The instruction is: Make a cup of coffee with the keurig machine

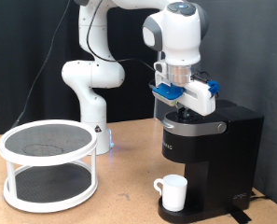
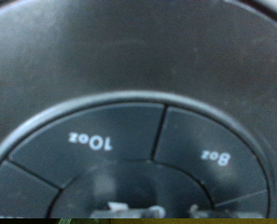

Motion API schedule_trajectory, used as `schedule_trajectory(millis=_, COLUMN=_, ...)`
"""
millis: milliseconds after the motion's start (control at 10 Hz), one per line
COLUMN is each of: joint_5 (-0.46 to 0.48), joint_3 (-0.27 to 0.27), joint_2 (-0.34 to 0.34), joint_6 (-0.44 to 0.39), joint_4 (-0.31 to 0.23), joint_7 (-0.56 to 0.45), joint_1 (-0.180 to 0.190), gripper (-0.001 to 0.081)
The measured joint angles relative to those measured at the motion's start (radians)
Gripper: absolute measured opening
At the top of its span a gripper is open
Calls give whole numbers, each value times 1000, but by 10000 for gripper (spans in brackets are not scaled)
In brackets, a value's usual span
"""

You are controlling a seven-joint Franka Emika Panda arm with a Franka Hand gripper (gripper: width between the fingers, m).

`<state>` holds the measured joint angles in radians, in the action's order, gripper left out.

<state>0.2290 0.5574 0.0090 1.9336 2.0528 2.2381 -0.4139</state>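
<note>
The black keurig machine (image 1: 208, 154) stands at the exterior view's right on the wooden table. The small white cup (image 1: 173, 193) sits on its low drip tray under the spout, handle towards the view's left. My gripper (image 1: 184, 109) is pressed down on the machine's top, its fingertips hidden against the lid. The wrist view is filled by the machine's round button panel (image 2: 129, 154), with the "10oz" button (image 2: 90, 141) and the "8oz" button (image 2: 215, 157) very close. Only the fingertips (image 2: 115, 209) show at the frame's edge.
A white two-tier round rack with dark mesh shelves (image 1: 48, 163) stands at the exterior view's left. The arm's white base (image 1: 87, 89) rises behind it. A black curtain backs the scene.
</note>
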Motion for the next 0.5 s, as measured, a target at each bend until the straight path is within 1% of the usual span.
schedule_trajectory(millis=300, joint_5=5, joint_3=1, joint_2=-1, joint_6=2, joint_4=-1, joint_7=0, joint_1=0, gripper=0)
schedule_trajectory(millis=400, joint_5=40, joint_3=1, joint_2=-3, joint_6=10, joint_4=2, joint_7=-22, joint_1=-2, gripper=0)
schedule_trajectory(millis=500, joint_5=91, joint_3=-4, joint_2=-12, joint_6=14, joint_4=5, joint_7=-65, joint_1=-6, gripper=0)
